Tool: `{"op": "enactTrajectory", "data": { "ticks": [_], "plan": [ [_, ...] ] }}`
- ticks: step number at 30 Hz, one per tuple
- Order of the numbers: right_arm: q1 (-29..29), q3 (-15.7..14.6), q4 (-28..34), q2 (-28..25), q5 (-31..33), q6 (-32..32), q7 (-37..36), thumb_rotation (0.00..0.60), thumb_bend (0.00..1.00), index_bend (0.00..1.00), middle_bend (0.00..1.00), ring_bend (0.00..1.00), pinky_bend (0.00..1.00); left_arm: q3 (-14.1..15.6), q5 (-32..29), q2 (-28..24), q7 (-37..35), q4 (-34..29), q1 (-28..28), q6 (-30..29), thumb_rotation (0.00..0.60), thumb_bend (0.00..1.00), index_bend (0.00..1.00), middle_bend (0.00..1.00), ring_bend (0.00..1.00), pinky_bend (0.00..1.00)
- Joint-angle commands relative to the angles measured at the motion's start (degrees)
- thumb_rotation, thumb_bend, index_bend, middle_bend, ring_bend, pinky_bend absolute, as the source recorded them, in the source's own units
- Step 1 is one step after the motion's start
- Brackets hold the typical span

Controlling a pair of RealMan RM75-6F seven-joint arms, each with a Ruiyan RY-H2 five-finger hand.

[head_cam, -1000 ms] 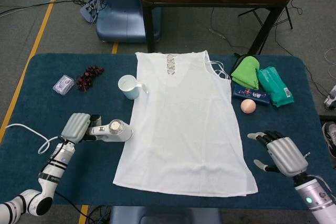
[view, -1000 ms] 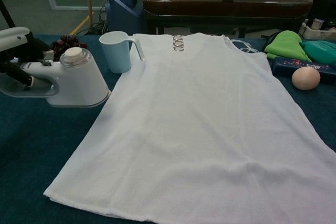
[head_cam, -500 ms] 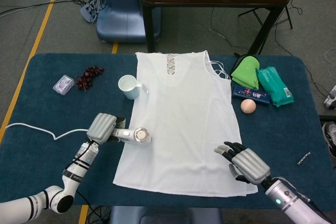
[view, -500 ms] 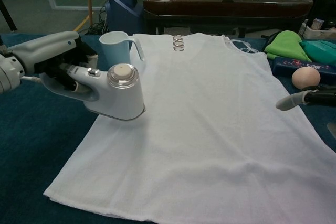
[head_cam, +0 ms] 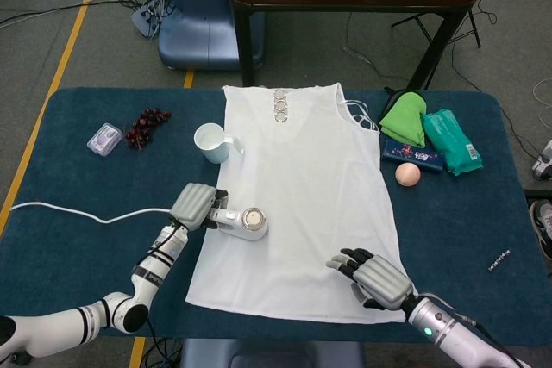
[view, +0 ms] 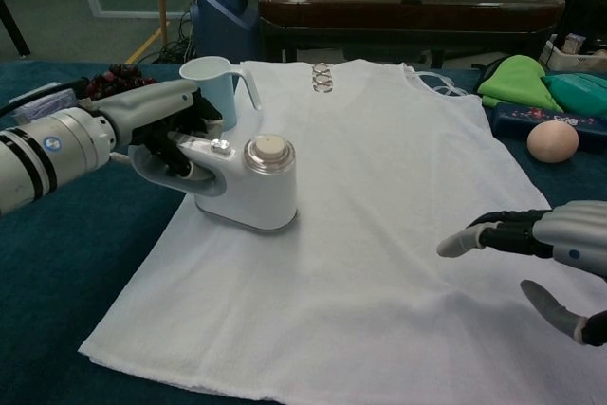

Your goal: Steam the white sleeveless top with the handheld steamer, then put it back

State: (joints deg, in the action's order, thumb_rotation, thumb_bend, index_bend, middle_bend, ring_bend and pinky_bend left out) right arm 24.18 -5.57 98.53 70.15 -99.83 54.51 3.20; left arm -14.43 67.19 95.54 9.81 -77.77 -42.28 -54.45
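A white top (head_cam: 297, 196) lies flat on the dark blue tabletop (head_cam: 69, 247), neckline toward the far edge. The left hand (view: 156, 120) grasps the steamer (view: 248, 182) by its handle, fingers (view: 175, 144) wrapped through the grip, with the steamer's body over the top's left side just inside the side hem. From the chest view the base looks to sit on or just above the cloth; which one cannot be told. A white cord (head_cam: 78, 213) trails off leftward across the tabletop.

The right hand (head_cam: 373, 277) hovers over the top's lower right part near the bottom hem, fingers (view: 484, 234) released and spread, holding nothing, pointing toward the steamer and well apart from it.

A white cup (head_cam: 210, 142) stands just beside the top's left edge, beyond the steamer. Farther left lie dark grapes (head_cam: 147, 125) and a small clear packet (head_cam: 104, 139). To the right of the top sit a green cloth (head_cam: 404, 118), a teal pack (head_cam: 452, 140), a blue box (head_cam: 412, 154) and a peach-coloured ball (head_cam: 407, 174).
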Motion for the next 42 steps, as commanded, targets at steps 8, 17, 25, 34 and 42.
{"op": "enactTrajectory", "data": {
  "ticks": [8,17,25,34,42],
  "plan": [
    [1.7,-0.7,-1.4,2.8,1.6,-2.0,0.2,0.585,0.74,0.12,0.16,0.09,0.15,-0.5,-1.7,3.6,-3.4,6.1,-1.5,1.7,0.6,0.24,0.77,0.86,0.74,0.76],
    [2.3,-1.5,-1.8,3.6,2.5,-1.8,0.2,0.586,0.74,0.12,0.16,0.09,0.15,-0.9,-3.0,5.6,-3.4,7.0,-2.6,2.3,0.6,0.24,0.77,0.86,0.74,0.76],
    [2.5,-2.2,-2.5,3.9,3.1,-1.6,-0.2,0.586,0.74,0.12,0.16,0.09,0.15,-1.8,-4.8,8.8,-1.5,8.1,-4.7,3.1,0.6,0.24,0.77,0.86,0.74,0.76],
    [2.9,-2.6,-3.1,4.2,3.5,-1.4,-0.4,0.585,0.74,0.12,0.16,0.09,0.15,-2.9,-6.2,11.1,0.4,8.4,-6.7,3.3,0.6,0.24,0.77,0.86,0.74,0.76],
    [3.2,-2.2,-4.2,5.2,4.5,-1.1,0.1,0.568,0.74,0.12,0.17,0.09,0.14,-2.2,-6.6,8.6,0.4,7.6,-5.4,2.5,0.6,0.24,0.77,0.86,0.74,0.76]
  ]
}}
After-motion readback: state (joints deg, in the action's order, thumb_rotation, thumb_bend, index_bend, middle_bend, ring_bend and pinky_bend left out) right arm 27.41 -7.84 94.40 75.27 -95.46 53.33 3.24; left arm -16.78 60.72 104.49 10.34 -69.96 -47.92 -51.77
